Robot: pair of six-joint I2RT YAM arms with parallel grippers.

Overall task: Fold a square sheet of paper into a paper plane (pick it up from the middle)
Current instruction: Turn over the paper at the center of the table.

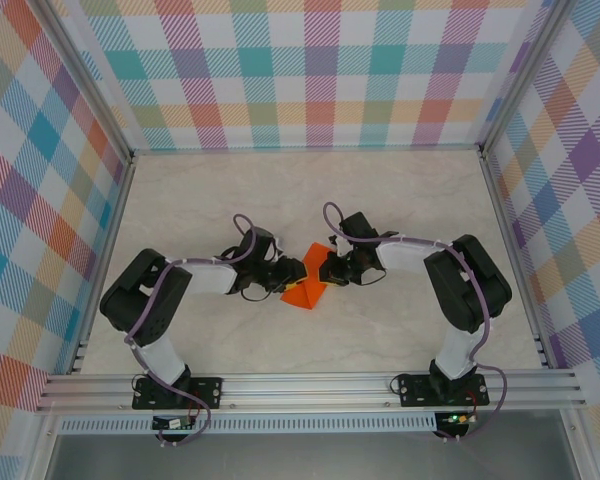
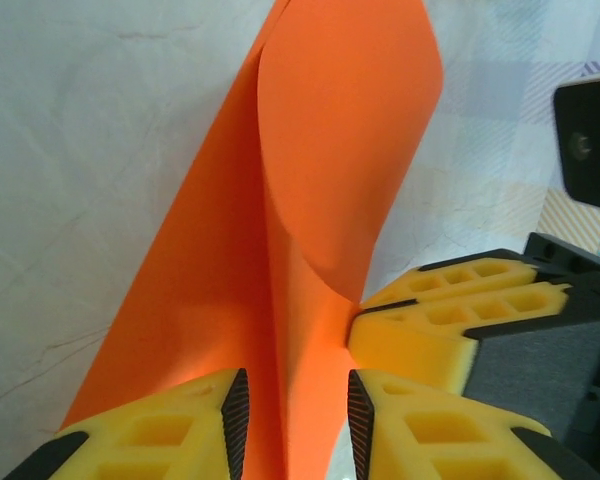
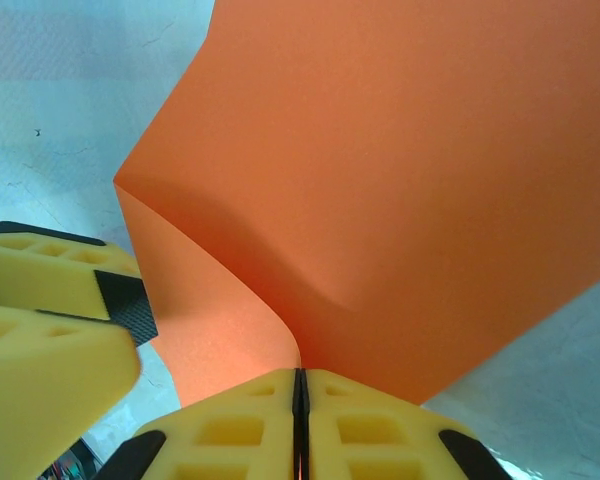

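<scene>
Now the right gripper (image 3: 298,395) clamps the thin bright orange square sheet of paper (image 3: 410,170), the left gripper (image 2: 292,405) straddles it part-open: best close squarely, no dragging!

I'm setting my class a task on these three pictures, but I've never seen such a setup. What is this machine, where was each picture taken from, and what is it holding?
These are two robot arms, the left arm and the right arm, bolted at the near edge of a pale table. One picture looks down from above and behind them; the other two come from a camera on each wrist. Between the arms is an orange sheet of paper, bent into a curve. The right end effector is pinched shut on it; the left end effector has its fingers apart, with paper between them.
</scene>
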